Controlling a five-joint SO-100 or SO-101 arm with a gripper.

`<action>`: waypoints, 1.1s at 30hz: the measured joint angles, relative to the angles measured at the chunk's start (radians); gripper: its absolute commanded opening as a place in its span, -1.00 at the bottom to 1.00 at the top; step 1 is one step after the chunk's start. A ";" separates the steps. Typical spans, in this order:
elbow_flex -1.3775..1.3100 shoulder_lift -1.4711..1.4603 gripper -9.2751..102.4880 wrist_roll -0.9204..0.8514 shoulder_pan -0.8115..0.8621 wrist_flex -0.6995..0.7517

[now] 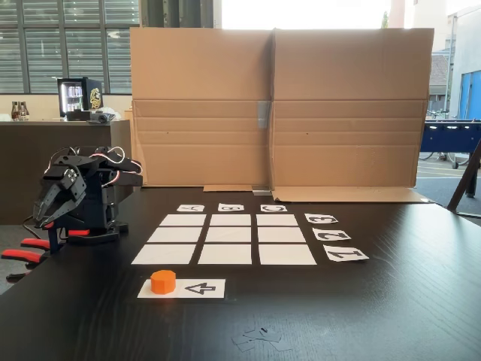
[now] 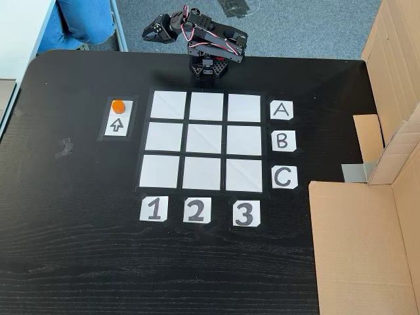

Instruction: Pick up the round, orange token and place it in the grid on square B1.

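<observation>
A fixed view at surface height has me at the far left, folded back on my base, with my hand (image 1: 43, 216) tucked low and pointing down. It holds nothing. Its fingers are together, black against my black body. In a fixed view from above, my hand (image 2: 149, 33) hangs past the surface's edge, well apart from everything I have to handle.

To the left lies the arrow strip (image 2: 119, 119), a white slip printed with a black outlined arrow. The token (image 2: 117, 105) stands on the end the arrow points to, which I judge is a marked start spot where I can find it. It is just beside the grid (image 2: 206, 142) but outside it, so the pick is not yet begun.

Further right, the nine white squares are laid flat with dark gaps between them. Square B1 (image 2: 163, 136) is the middle cell of the column nearest the token, and it is bare.

Below the grid, cards read 1, 2, 3, and at its right edge A, B, C. From surface height they appear turned sideways.

At the far right stands a cardboard wall (image 2: 394, 118), probably set there as a plain backdrop.
</observation>
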 measured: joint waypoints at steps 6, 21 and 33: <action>0.000 0.000 -0.85 -0.012 0.000 0.000; 0.000 0.000 -0.85 -0.014 0.000 0.000; -0.160 -0.221 -0.74 -0.046 0.000 0.003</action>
